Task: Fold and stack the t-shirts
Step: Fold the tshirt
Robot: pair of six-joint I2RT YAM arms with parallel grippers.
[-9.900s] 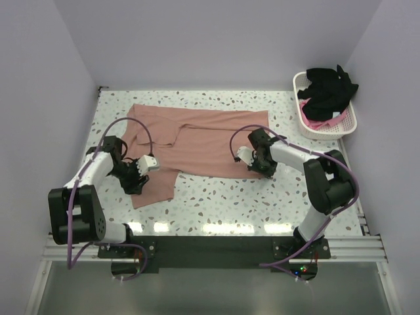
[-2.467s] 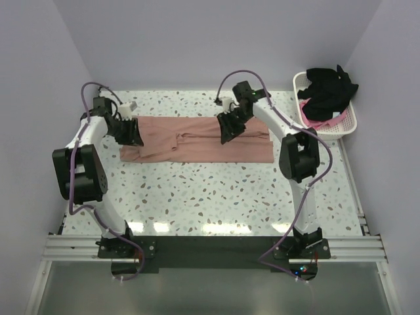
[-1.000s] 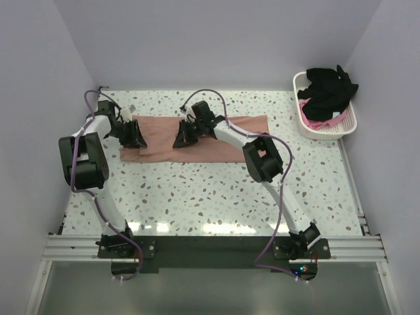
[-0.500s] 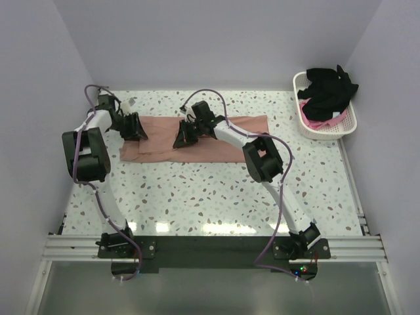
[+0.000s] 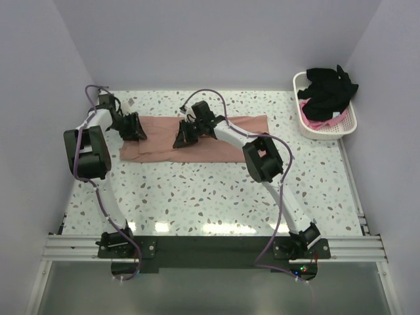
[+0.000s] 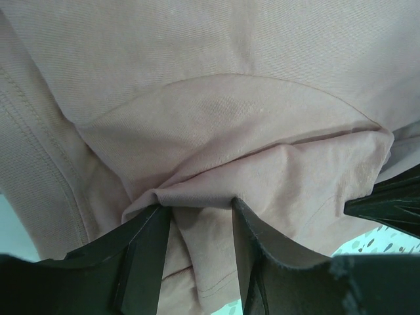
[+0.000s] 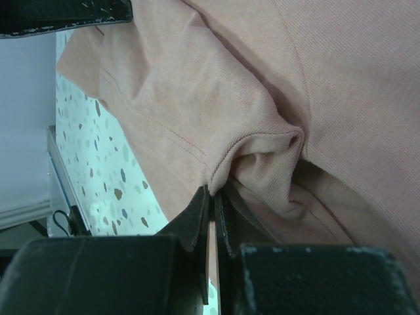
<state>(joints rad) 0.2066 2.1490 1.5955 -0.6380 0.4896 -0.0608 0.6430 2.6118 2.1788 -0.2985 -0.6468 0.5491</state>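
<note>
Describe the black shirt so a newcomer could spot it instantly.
On the speckled table, look to the far right corner, where a white lattice basket sits. The black t-shirt is heaped on top of it, the only dark cloth there, with a brighter pink t-shirt peeking out beneath.

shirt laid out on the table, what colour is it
Dusty salmon pink t-shirt, all one plain colour; the top external view shows it best.

Lab robot cell: plain walls point(image 5: 216, 46), speckled table point(image 5: 216, 197), aluminium rail point(image 5: 210, 244)
</note>
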